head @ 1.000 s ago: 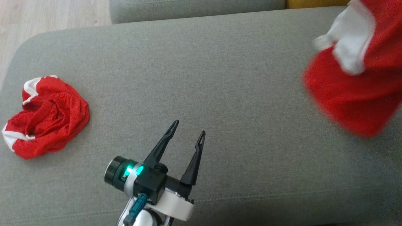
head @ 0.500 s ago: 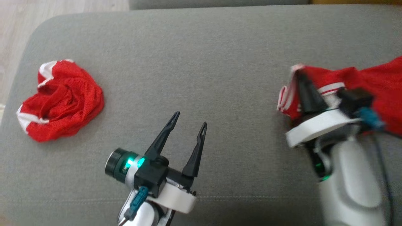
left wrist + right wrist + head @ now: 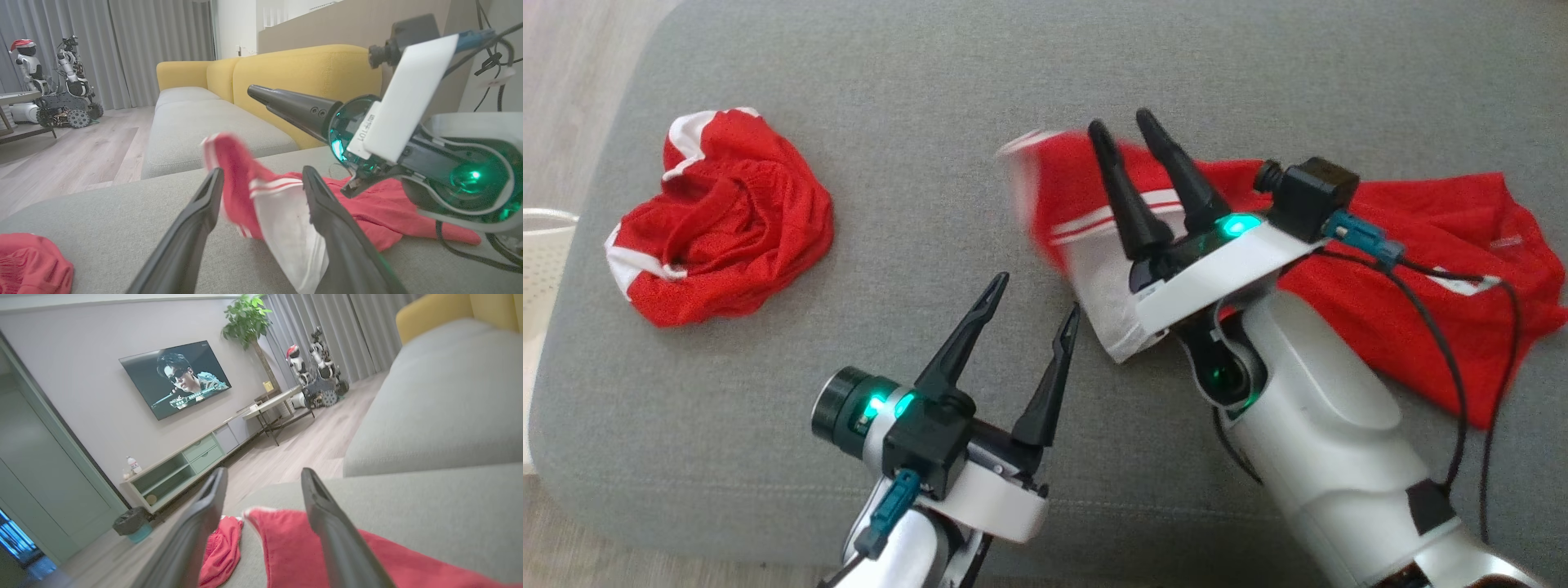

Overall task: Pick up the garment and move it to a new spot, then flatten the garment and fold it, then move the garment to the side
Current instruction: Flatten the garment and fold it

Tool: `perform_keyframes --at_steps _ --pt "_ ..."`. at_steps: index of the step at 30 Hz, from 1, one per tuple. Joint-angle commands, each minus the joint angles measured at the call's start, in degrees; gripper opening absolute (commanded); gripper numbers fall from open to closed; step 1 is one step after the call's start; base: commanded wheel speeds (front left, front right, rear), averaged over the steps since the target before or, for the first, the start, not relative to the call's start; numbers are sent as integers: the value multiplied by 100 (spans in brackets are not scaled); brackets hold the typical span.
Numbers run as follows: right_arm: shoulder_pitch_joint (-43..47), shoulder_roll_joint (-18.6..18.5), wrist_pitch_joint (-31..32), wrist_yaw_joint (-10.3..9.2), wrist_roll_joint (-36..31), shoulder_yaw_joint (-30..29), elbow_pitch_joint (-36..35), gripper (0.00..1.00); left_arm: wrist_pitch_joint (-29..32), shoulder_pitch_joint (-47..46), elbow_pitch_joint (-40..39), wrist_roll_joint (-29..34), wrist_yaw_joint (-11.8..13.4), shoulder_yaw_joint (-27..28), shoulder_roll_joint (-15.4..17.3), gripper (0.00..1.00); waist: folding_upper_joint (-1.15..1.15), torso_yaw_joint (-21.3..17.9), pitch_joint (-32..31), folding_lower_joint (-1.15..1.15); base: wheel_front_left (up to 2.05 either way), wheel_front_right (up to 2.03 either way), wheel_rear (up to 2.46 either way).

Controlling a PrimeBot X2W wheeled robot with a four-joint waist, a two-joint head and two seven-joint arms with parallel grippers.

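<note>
Beyond the left tool [image 3: 1037,294] and a little to its right, the red garment [image 3: 1405,245] lies on the grey sofa seat [image 3: 931,98]. Its long axis runs away rightward from that tool, and its white-banded end [image 3: 1094,294] is just beside the tool's tips. I judge the left tool the better placed to take that end; its fingers are spread wide and hold nothing. The right tool [image 3: 1119,122] hangs over the garment, just past the left tool, fingers parted. Its wrist view shows nothing pinched between them, though the cloth's edge is blurred, so I may be wrong. The fabric looks like thin mesh, limp and creased, with white stripes. A second red garment [image 3: 727,220], bunched into a ball, sits well off to the left tool's left.
</note>
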Motion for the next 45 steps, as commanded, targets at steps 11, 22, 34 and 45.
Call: perform_keyframes --at_steps 11,22,34,45 --pt "183 -284 -249 39 202 -197 174 100 -29 -146 19 -165 189 367 -45 100 0 -410 -101 0 0 0 0" --pt "1983 -388 -315 39 -1091 -2425 -1130 100 3 -364 2462 -2093 -635 -92 -45 100 0 -841 -187 0 0 0 0" --pt "2441 11 -298 39 -1514 -2929 -1945 100 -12 -1396 3815 -3371 -771 -1016 -45 100 0 -1182 93 0 0 0 0" --pt "2431 72 -265 39 -1577 -3001 -2129 100 -28 -1888 4138 -3492 -409 -1070 -46 91 0 -1364 347 0 0 0 0"
